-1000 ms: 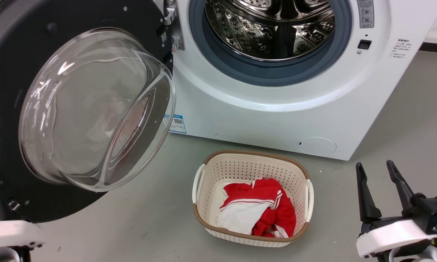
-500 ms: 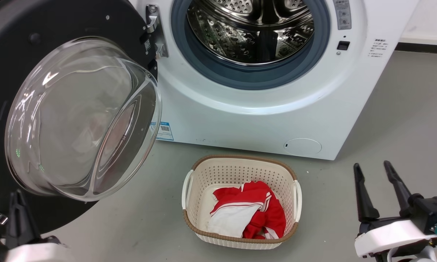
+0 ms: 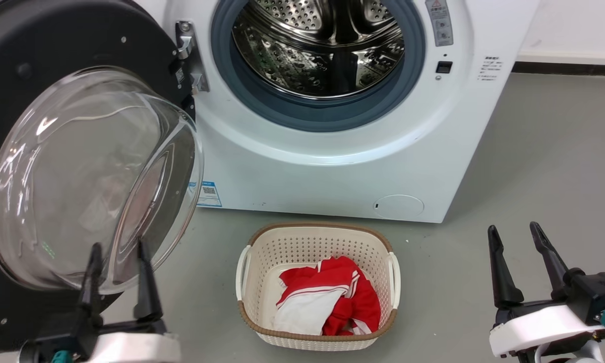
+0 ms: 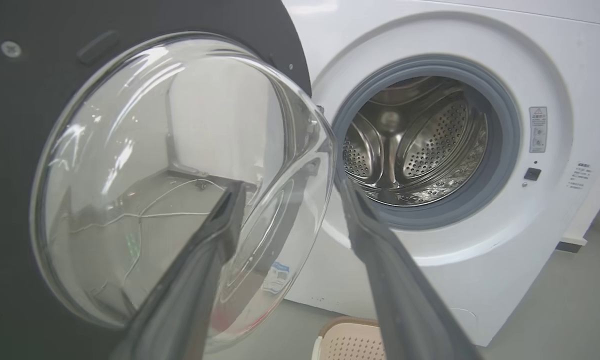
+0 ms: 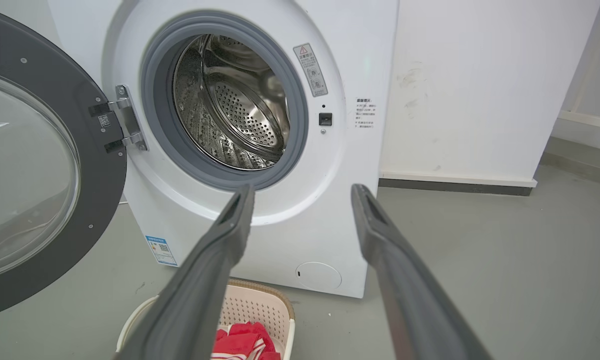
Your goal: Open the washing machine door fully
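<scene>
- Hanging wide open off the left side of the washer (image 3: 333, 166), the door (image 3: 91, 176) shows its inner face, with the glass bowl bulging out toward the head camera.
- A metal hinge (image 3: 189, 55) ties the door to the washer front, just left of the grey gasket (image 3: 322, 113).
- The steel drum (image 3: 322, 45) is in plain sight through the opening.
- The left gripper (image 3: 118, 247) sits at the bottom left of the head view, fingers spread and gripping nothing. Its tips overlap the lower edge of the glass bowl, but I honestly can't tell if they touch it.
- From the left wrist, one finger lies across the glass and the other points past the bowl's edge toward the drum.
- The right gripper (image 3: 513, 228) is at the lower right over the grey floor (image 3: 534, 166), well apart from the washer, fingers spread with nothing between them.
- A basket (image 3: 315, 228) stands on the floor in front of the washer, near but not touching, with a red and white cloth (image 3: 327, 297) in it.
- The blue sticker (image 3: 207, 194) and round filter cap (image 3: 398, 206) are low on the washer front.
</scene>
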Tool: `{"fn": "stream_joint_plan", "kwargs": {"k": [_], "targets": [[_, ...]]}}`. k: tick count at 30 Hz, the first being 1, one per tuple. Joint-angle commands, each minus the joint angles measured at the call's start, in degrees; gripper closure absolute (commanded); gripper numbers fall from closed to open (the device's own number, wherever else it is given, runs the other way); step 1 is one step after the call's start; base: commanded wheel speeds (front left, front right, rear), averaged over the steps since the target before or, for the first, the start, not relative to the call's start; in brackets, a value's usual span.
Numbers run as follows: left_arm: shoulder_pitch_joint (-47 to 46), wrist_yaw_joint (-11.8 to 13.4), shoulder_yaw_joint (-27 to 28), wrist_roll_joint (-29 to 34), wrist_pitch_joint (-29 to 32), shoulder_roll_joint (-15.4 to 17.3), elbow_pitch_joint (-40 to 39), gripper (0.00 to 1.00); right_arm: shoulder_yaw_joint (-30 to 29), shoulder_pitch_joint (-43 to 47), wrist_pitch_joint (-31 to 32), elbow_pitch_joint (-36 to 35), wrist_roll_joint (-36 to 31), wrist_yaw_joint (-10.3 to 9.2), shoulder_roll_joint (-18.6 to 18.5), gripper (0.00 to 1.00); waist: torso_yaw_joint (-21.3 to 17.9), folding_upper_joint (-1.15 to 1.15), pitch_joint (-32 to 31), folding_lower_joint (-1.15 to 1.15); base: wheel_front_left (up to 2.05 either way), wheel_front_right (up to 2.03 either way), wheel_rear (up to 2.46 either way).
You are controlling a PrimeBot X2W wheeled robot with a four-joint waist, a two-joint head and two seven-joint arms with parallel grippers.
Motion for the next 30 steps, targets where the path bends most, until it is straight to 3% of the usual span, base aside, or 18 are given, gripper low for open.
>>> {"fn": "stream_joint_plan", "kwargs": {"k": [1, 17, 30], "targets": [[-0.83, -0.36, -0.22, 0.39, -0.14, -0.11, 0.07, 0.0, -0.01, -0.71, -0.1, -0.24, 0.01, -0.04, 0.08, 0.0, -0.45, 0.0, -0.18, 0.0, 0.0, 0.0, 0.0], [-7.79, -3.15, -4.64, 6.46, -0.14, -0.06, 7.12, 0.0, -0.33, 1.3, 0.87, -1.01, -0.78, -0.04, 0.08, 0.0, -4.87, 0.0, -0.94, 0.0, 0.0, 0.0, 0.0], [-7.58, -3.71, -5.2, 7.29, -0.14, -0.01, 8.68, 0.0, -0.33, 1.38, 0.56, -0.71, -0.45, -0.04, 0.08, 0.0, -4.83, 0.0, -1.18, 0.0, 0.0, 0.0, 0.0]]}}
